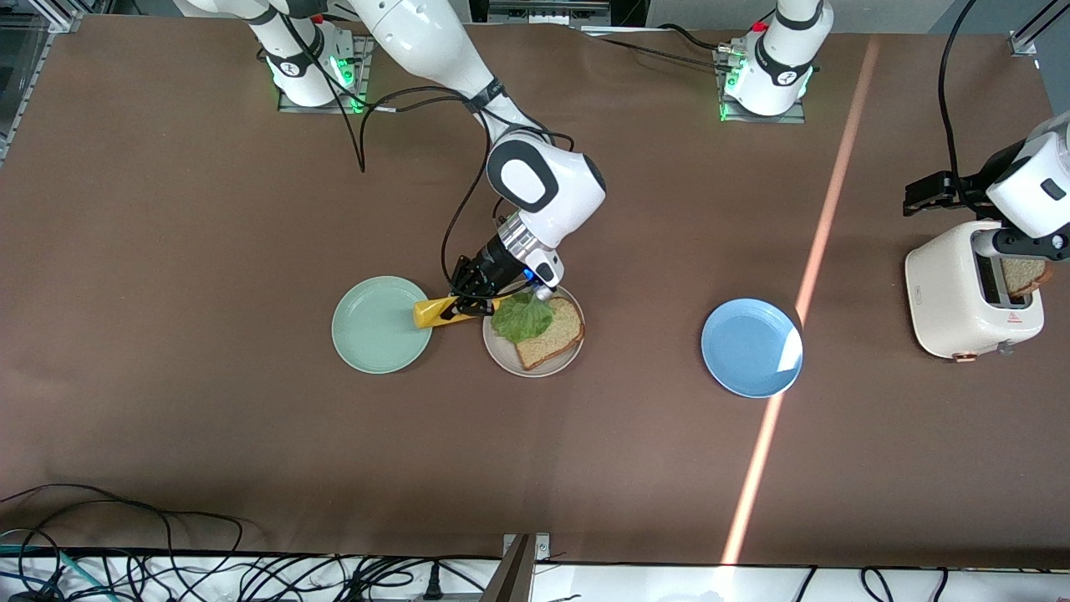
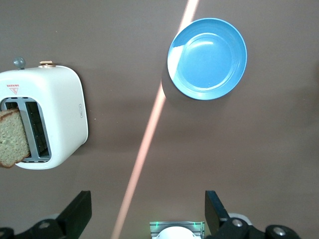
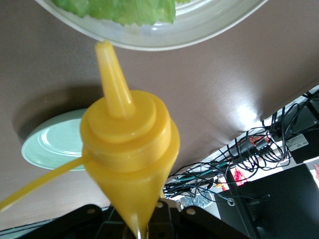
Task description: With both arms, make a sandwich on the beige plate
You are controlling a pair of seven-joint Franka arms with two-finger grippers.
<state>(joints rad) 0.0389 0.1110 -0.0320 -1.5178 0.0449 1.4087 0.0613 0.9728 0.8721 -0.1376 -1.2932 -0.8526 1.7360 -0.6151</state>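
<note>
Your right gripper [image 1: 465, 303] pinched the yellow sauce bottle [image 1: 441, 311], nozzle at the lettuce [image 1: 522, 317] mid-frame; your left gripper [image 1: 1024, 251], spread, hovered over the toaster [image 1: 953, 293]. Next: squeeze.

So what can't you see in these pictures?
- Front view: the right gripper covers much of the yellow bottle; its fingers are too dark to tell apart.
- Front view: lettuce hides part of the toast on the beige plate.
- Left wrist view: the second toast is cut off by the edge.
</note>
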